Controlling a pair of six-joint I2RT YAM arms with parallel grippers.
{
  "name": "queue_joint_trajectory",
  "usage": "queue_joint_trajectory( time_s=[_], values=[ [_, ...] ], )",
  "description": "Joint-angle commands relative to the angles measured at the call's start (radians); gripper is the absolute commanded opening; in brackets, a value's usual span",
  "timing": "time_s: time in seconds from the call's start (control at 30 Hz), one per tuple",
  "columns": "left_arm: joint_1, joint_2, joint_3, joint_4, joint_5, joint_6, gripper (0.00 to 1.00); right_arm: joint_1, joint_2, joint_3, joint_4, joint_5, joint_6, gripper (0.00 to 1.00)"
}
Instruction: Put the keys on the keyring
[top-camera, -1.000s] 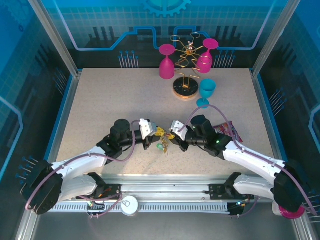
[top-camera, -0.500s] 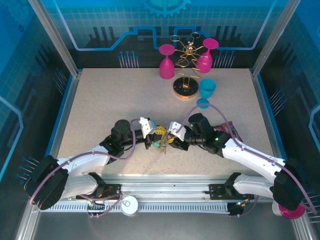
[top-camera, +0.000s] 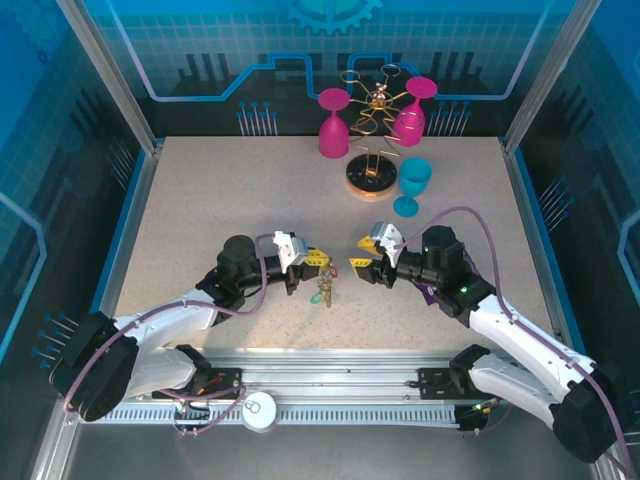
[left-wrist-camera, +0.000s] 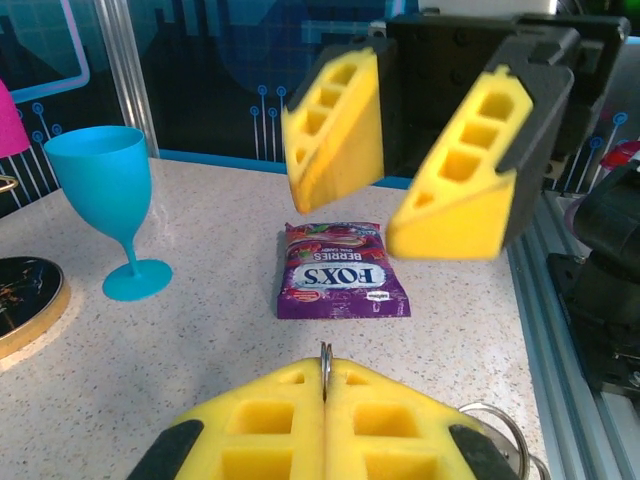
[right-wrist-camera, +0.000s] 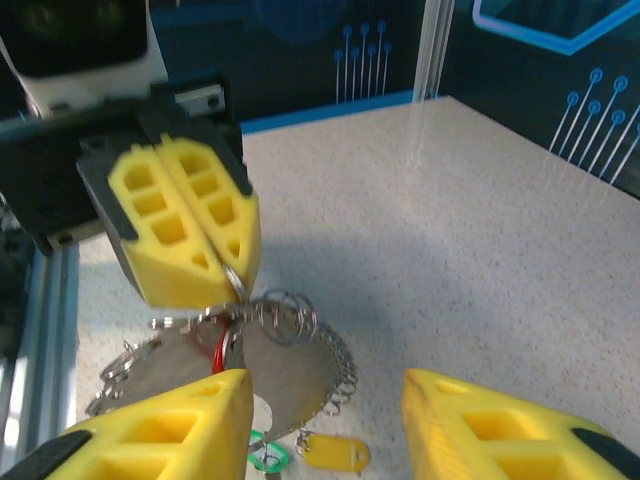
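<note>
While the left hand (top-camera: 316, 258) is pinching the keyring (right-wrist-camera: 347, 365), the right hand (top-camera: 365, 252) is gaping empty just to its right.

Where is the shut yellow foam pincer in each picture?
Top external: the left arm's shut yellow foam pincer sits just left of the middle, pointing right.
Left wrist: that pincer is at bottom centre, nipping a thin silvery metal ring.
Right wrist: it is at upper left, pointing down.
Shared landmark: the open yellow right pincer facing it.
</note>
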Motion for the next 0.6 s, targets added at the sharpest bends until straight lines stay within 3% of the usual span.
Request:
queue_joint_trajectory(
  time_s=[0.0,0.3,0.57],
  values=[
    [0.008,-0.002,0.001,0.031,0.083,0.004,0.00,-0.023,0.022,-0.025,0.167,-0.101,0.043,0.41],
    [0.010,0.000,0.015,0.018,0.121,0.001,0.00,-0.007,0.185,0.027,0.221,-0.282,0.002,0.38],
    [0.011,0.000,0.016,0.012,0.126,0.001,0.00,-0.003,0.208,0.010,0.205,-0.338,-0.032,0.37]
  ],
)
